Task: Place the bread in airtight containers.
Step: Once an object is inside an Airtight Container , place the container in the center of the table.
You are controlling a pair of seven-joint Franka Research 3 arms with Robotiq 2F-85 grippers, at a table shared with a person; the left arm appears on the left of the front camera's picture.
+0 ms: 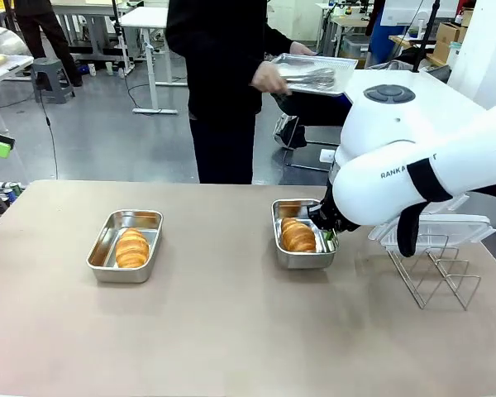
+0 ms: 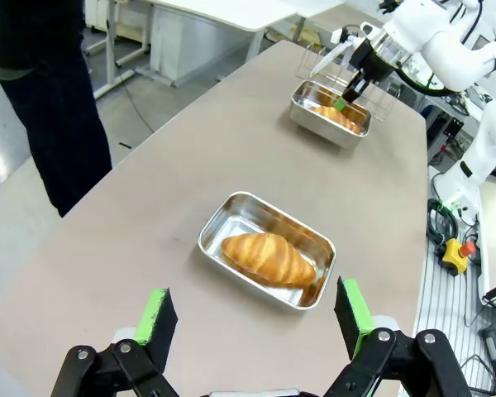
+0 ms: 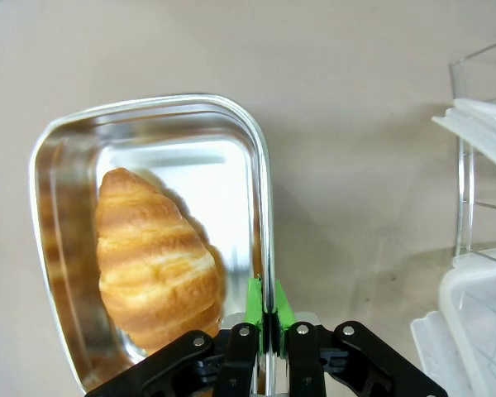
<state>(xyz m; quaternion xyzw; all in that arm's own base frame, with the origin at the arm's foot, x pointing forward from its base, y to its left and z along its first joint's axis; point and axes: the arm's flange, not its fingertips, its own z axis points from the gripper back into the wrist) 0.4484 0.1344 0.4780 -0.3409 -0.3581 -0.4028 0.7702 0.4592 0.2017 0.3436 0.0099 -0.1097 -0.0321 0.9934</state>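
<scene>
Right gripper (image 3: pixel 264 291): black links, bright green pads; right pan (image 3: pixel 149 103) at the pads mirror-silver, right croissant (image 3: pixel 153 256) just left of them golden-brown with paler cross-bands. Left gripper (image 2: pixel 252 302): same black and green; left pan (image 2: pixel 240 217) ahead of it silver with amber reflections, left croissant (image 2: pixel 269 258) golden-orange, ridged in light stripes. Table (image 3: pixel 149 41) plain grey-beige; lids (image 3: pixel 479 322) right of the right gripper clear, faintly white.

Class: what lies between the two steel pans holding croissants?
Nothing: bare tabletop runs from the left pan to the right pan, as the front view shows.
</scene>
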